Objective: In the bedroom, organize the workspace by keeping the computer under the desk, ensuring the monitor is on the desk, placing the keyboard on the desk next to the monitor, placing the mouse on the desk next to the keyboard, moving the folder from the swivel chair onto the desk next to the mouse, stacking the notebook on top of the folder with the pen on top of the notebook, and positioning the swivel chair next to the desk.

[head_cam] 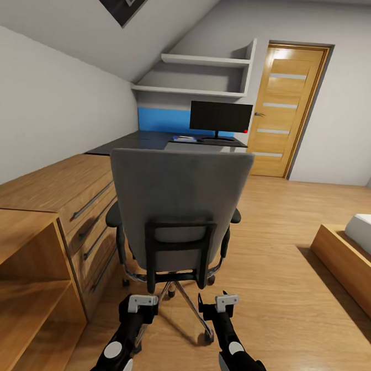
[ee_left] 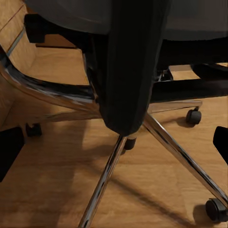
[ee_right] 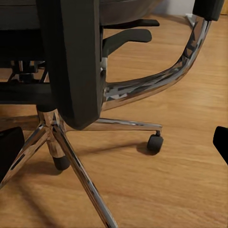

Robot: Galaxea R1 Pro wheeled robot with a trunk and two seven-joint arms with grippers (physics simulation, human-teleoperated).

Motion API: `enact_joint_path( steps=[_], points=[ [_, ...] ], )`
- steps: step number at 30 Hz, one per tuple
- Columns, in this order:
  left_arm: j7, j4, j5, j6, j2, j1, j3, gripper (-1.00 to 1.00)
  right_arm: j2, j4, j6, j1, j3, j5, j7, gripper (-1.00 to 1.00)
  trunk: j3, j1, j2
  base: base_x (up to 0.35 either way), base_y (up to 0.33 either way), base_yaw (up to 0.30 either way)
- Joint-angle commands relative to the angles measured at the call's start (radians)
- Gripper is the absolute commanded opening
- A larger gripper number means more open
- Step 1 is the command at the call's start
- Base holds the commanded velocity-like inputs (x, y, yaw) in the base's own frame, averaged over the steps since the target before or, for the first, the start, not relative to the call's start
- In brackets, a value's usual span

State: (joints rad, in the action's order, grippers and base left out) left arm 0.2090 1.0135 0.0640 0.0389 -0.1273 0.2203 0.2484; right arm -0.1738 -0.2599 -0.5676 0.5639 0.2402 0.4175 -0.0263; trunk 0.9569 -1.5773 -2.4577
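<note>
The swivel chair point(head_cam: 178, 207) stands right in front of me with its tall grey back toward me and its chrome star base point(head_cam: 186, 299) on the wooden floor. Both grippers hang low behind it, left gripper point(head_cam: 143, 302) and right gripper point(head_cam: 224, 302), each open and holding nothing. The left wrist view shows the chair's black back bracket point(ee_left: 128, 71) close up, with a dark finger point(ee_left: 9, 154) at the edge. The right wrist view shows the bracket point(ee_right: 71, 61) and a castor point(ee_right: 155, 142). Beyond the chair is the black desk point(head_cam: 150, 141) with the monitor point(head_cam: 220, 117) and a flat blue thing point(head_cam: 184, 138) on it.
A wooden drawer chest point(head_cam: 68, 199) and an open wooden shelf unit point(head_cam: 18, 284) line the left wall. A wooden door point(head_cam: 285, 109) is at the back right, and a bed frame point(head_cam: 346, 263) sits at the right. Wooden floor lies open between chair and bed.
</note>
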Motion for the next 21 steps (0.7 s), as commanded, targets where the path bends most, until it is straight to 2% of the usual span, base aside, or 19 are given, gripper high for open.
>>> enact_joint_path(
  steps=[1,21],
  points=[
    [0.006,-0.001,0.007,0.004,0.001,0.001,-0.004,1.00,-0.001,0.001,-0.003,0.001,0.007,0.011,-0.003,1.00,0.001,0.000,0.000,0.000,0.000,0.000],
    [0.005,-0.006,0.010,-0.007,-0.001,0.001,-0.028,1.00,-0.001,0.015,-0.013,0.001,0.005,0.011,-0.003,1.00,0.001,0.000,0.000,0.000,0.000,0.000]
  ],
)
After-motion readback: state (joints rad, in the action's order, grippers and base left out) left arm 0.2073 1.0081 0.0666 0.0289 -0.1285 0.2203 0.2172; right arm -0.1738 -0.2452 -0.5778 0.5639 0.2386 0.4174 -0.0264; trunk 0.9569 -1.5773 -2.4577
